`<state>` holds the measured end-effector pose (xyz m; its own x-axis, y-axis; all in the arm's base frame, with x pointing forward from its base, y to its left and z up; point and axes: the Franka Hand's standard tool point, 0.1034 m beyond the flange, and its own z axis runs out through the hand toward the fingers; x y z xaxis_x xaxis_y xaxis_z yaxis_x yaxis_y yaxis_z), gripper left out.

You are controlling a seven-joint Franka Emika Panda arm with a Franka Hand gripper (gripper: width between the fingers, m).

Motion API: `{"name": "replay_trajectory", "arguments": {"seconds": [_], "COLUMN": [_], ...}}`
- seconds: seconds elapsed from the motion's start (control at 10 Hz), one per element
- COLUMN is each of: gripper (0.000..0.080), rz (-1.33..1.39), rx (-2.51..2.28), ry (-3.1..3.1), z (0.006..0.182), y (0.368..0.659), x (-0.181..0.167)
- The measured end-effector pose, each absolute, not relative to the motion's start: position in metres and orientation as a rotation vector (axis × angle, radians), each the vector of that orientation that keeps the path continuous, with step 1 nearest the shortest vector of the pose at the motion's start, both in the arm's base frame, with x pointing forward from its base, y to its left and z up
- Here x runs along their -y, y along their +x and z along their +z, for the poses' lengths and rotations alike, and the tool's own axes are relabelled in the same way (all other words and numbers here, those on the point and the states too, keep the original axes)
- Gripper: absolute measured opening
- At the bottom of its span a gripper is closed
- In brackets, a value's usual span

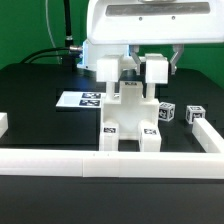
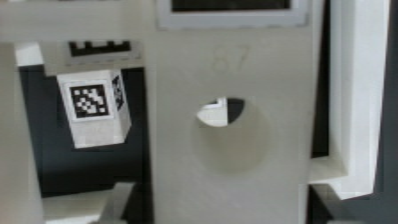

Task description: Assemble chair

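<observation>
Green backdrop (image 1: 30, 25) and a black table (image 1: 40, 85) frame the workspace. The chair (image 1: 130, 120) stands at table centre, partly built, blocky and white, with tags facing forward. The gripper (image 1: 131, 62) sits over it at 12 o'clock with its jaws drawn close together. They appear clamped on the chair's level top panel (image 2: 231, 150), but the contact itself is hidden. In the wrist view that panel fills the frame, showing a round hole (image 2: 221, 112) and a tagged piece (image 2: 98, 105) beside it.

Step in hand, as judged: seating or steadying the level top part.
- Hold the panel level.
- Press straight down without twisting.
- Release only when the joint sits flush.

Surroundings, taken from the chair:
- A loose block (image 1: 165, 112) lies near at 3 o'clock.
- A second block (image 1: 196, 115) lies farther out on the same bearing.
- The marker board (image 1: 82, 98) lies at 10 o'clock.
- The border rail (image 1: 110, 162) runs at 6 o'clock, just beside the chair's feet.

Approach and retreat vertically.
</observation>
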<state>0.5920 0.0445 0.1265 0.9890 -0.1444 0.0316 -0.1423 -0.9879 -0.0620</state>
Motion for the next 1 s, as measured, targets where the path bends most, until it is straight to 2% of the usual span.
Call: {"name": "replay_trajectory", "arguments": {"seconds": [1.0], "gripper": [0.0284], "rz": [-0.059], "rx": [-0.178], "ry": [-3.079], "z": [0.1229], "y": [0.5853], "x": [-0.0443]}}
